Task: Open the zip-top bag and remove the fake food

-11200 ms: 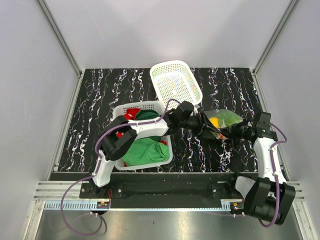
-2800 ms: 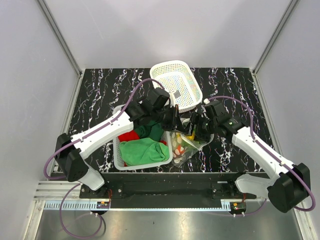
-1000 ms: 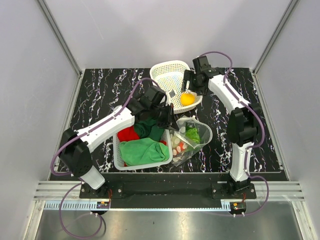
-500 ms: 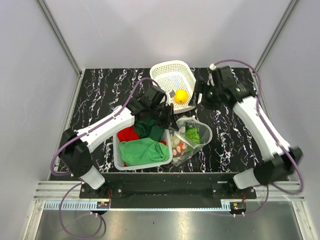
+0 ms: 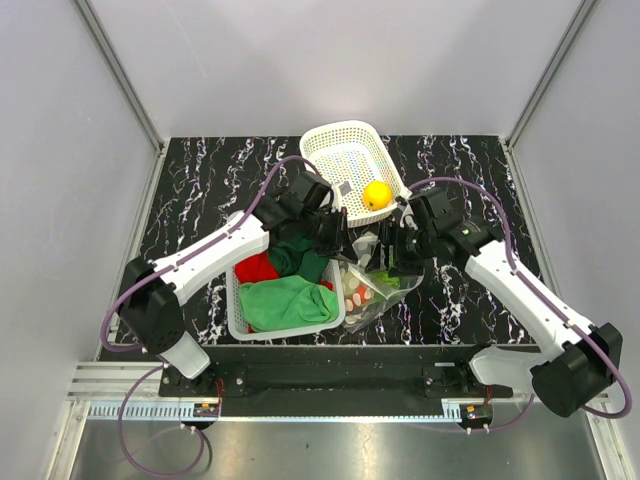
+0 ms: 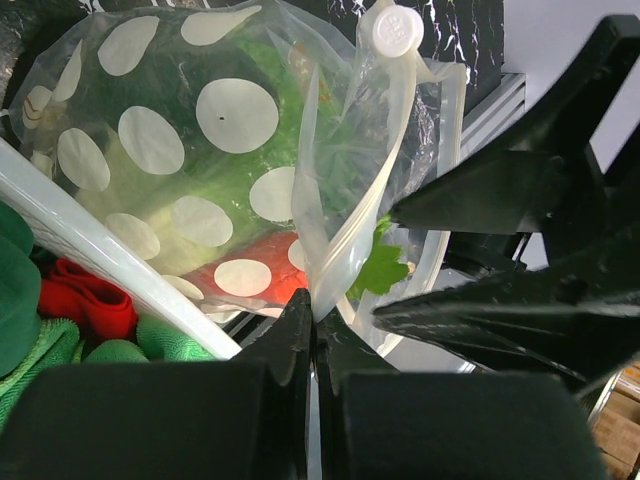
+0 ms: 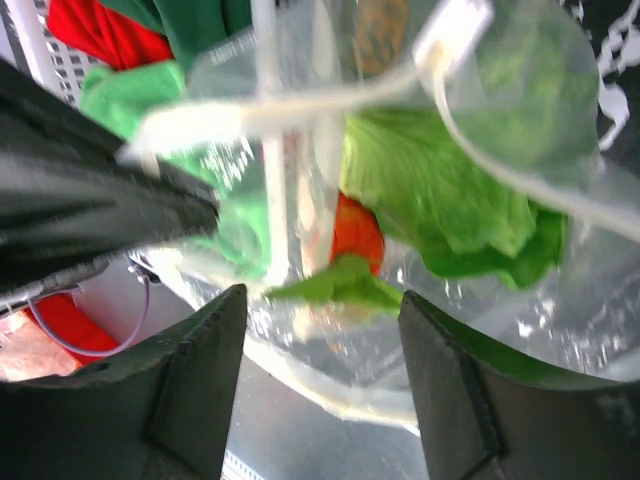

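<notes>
The clear zip-top bag [image 5: 378, 285] lies against the near basket, mouth held up. My left gripper [image 5: 346, 240] is shut on the bag's film [image 6: 318, 270], pinched between the jaws at the rim. Inside the bag I see green lettuce [image 7: 440, 200], an orange-red carrot [image 7: 357, 230] with a green top [image 7: 340, 285], and small pale pieces [image 5: 355, 297]. My right gripper [image 7: 320, 335] hangs at the bag's mouth with its fingers apart, the carrot top just ahead of them, nothing clamped. The yellow lemon [image 5: 377, 195] lies in the far white basket [image 5: 335, 160].
The near white basket [image 5: 236, 318] holds green cloths [image 5: 290, 302] and a red cloth [image 5: 256, 271] and touches the bag's left side. Both grippers crowd the bag's mouth, a few centimetres apart. Grey walls bound the black marbled table [image 5: 200, 190].
My right arm has swung back from the far basket, leaving the lemon there, and come over to the bag's mouth with its jaws narrowing. The left gripper has taken hold.
</notes>
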Controlling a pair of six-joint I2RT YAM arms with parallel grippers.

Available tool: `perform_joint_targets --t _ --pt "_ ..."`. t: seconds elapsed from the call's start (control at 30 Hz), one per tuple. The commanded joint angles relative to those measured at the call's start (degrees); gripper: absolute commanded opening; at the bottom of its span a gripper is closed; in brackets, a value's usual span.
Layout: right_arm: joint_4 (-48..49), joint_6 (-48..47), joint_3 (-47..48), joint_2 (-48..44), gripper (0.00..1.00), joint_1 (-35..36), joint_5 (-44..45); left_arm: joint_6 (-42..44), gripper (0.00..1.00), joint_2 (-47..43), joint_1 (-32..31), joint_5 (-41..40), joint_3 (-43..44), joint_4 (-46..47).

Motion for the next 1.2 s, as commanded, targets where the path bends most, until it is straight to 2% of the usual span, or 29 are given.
perform_joint_targets --t 0.0,0.1,0.2,0.33,0.47,0.73,1.0,1.17 --pt "7.41 1.42 -0.11 1.84 0.59 0.21 -1.39 1.34 0.00 -1.97 0.09 2.46 2.52 1.01" --pt "8.99 1.51 -1.16 2.02 0.56 0.21 -2.18 1.69 0.00 -1.44 0.09 2.81 2.78 0.66" --pt "9.17 1.34 -2.04 2.02 0.47 0.21 -2.71 1.78 0.00 -1.26 0.09 3.07 3.05 0.48" --pt "7.86 1.51 -2.93 1.32 0.27 0.21 -1.83 1.87 0.00 -1.26 0.09 2.81 3.14 0.39" --pt "4.87 1.60 -1.35 -0.17 0.01 0.21 1.85 1.69 0.00 -1.26 0.09 2.90 2.87 0.39" --pt "0.74 1.43 10.42 -2.63 0.00 0.21 14.59 0.99 0.00 -1.00 -0.09 3.25 2.17 0.48" --pt "0.03 -2.00 23.24 -1.40 0.00 0.21 15.04 0.90 0.00 -1.53 -0.35 3.25 1.03 0.48" --pt "1.87 -5.16 29.49 0.08 0.00 0.21 24.09 0.99 0.00 -1.44 -0.97 3.08 0.59 0.57"
